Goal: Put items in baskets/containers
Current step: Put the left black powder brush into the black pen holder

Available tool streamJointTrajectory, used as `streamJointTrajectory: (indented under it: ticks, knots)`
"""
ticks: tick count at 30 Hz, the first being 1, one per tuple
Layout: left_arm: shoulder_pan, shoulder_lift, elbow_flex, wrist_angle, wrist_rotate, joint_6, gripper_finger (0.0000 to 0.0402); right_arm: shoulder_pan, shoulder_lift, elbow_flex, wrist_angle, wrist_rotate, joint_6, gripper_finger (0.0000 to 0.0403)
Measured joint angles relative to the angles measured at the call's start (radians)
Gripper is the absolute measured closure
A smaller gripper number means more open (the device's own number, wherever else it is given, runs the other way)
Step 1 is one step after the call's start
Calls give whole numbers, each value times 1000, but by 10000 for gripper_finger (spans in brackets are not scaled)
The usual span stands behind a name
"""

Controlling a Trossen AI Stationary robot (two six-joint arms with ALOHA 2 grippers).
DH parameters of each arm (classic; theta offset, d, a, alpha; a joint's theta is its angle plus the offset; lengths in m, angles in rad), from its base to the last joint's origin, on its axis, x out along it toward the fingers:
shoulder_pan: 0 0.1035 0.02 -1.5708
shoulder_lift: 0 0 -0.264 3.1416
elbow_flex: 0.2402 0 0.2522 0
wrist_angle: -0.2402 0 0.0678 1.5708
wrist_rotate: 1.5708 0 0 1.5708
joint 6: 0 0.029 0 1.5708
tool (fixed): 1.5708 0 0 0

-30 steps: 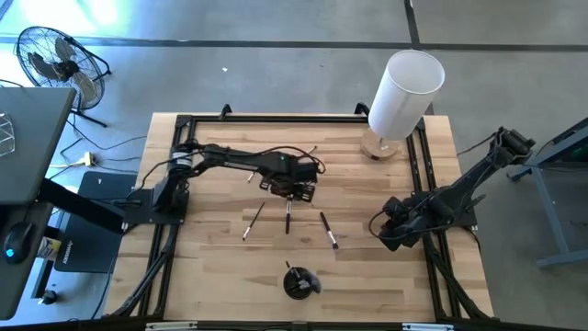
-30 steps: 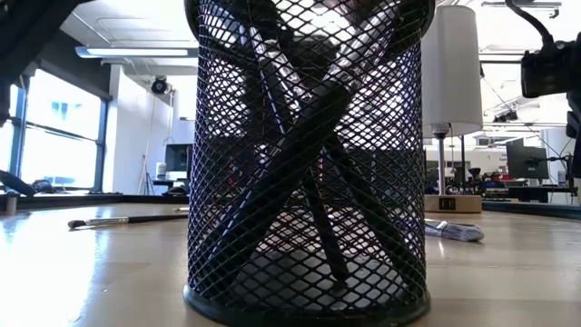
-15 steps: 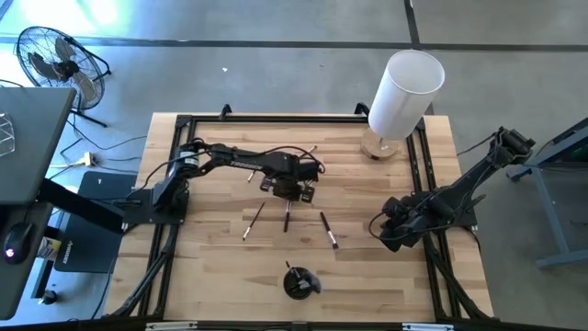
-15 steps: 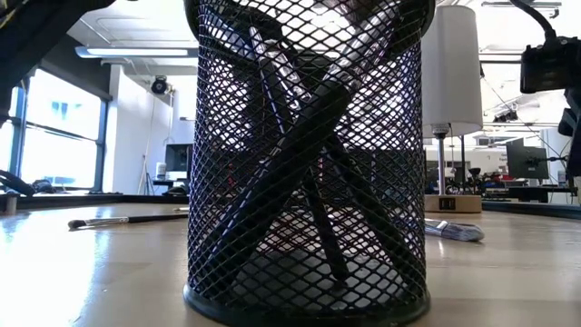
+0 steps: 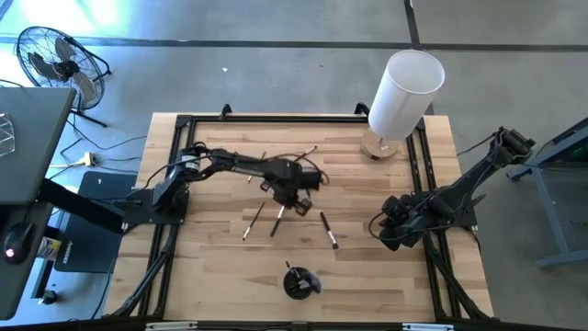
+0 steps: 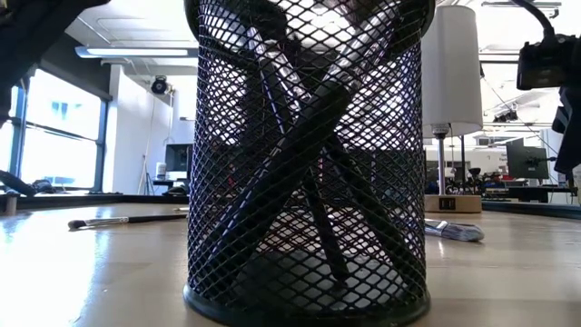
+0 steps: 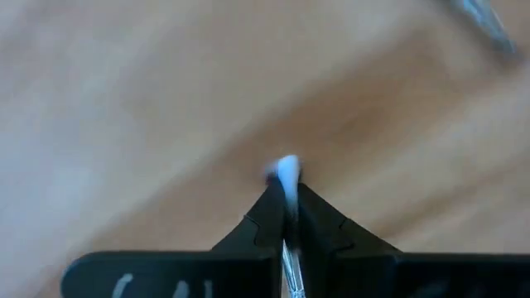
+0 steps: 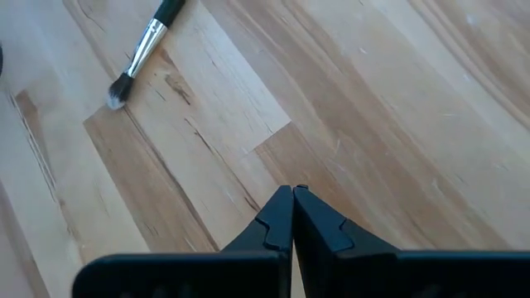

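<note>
The high view looks straight down on the whole table, the low view sits at tabletop level pressed close against the black mesh cup it shares with the high view, and both wrist views face the wood closely.

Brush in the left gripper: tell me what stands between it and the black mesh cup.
Nothing visible does. The left gripper is shut on a brush mid-table; only bare wood lies between it and the black mesh cup near the front edge. Loose brushes lie aside.
</note>
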Motion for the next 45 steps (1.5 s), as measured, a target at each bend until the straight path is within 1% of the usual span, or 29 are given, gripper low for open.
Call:
streamJointTrajectory:
  ticks: [2, 4, 6, 9, 12, 14, 16, 17, 21, 24, 26, 28, 33, 35, 37, 39, 42, 45]
  knots:
    - [-35, -31, 28, 42, -56, 2, 396, 0, 0, 0, 2, 0, 0, 399]
    - [-67, -110, 37, 18, -106, 14, 397, 0, 0, 0, 2, 0, 4, 398]
    - [-104, -186, 48, 66, -150, 19, 396, 0, 0, 0, 3, -7, 11, 397]
    - [-183, -286, 40, 75, -279, 19, 398, 0, 0, 0, 3, -12, 21, 397]
    - [-284, -383, 41, 137, -442, 29, 398, 0, 0, 0, 3, -12, 23, 397]
    - [-365, -432, 45, 198, -548, 65, 398, 0, 0, 0, 4, -12, 26, 396]
    - [-454, -457, 45, 257, -656, 116, 398, 0, 0, 0, 12, -12, 26, 396]
    - [-494, -458, 45, 311, -690, 155, 399, 0, 0, 0, 15, -12, 26, 396]
    - [-642, -452, 40, 455, -787, 325, 399, 0, 0, 0, 27, -21, 22, 396]
    - [-712, -449, 45, 479, -879, 349, 399, 0, 0, 0, 34, -24, 5, 396]
    - [-719, -427, 45, 479, -901, 330, 399, 0, 0, 0, 39, -28, -1, 396]
    - [-714, -404, 41, 492, -897, 326, 400, 0, 0, 0, 41, -35, -1, 396]
    - [-714, -388, 44, 606, -835, 391, 400, 0, 0, 0, 50, -61, 0, 396]
    - [-715, -386, 44, 628, -796, 425, 400, 0, 0, 0, 57, -68, 0, 396]
    - [-713, -373, 45, 651, -778, 448, 400, 0, 0, 0, 65, -69, 0, 396]
    - [-714, -361, 44, 650, -795, 476, 400, 0, 0, 0, 71, -68, -4, 396]
    - [-720, -331, 45, 678, -819, 478, 400, 4, 0, 0, 72, -62, 1, 396]
    - [-730, -284, 45, 678, -814, 432, 400, 12, 0, 0, 105, -56, 0, 396]
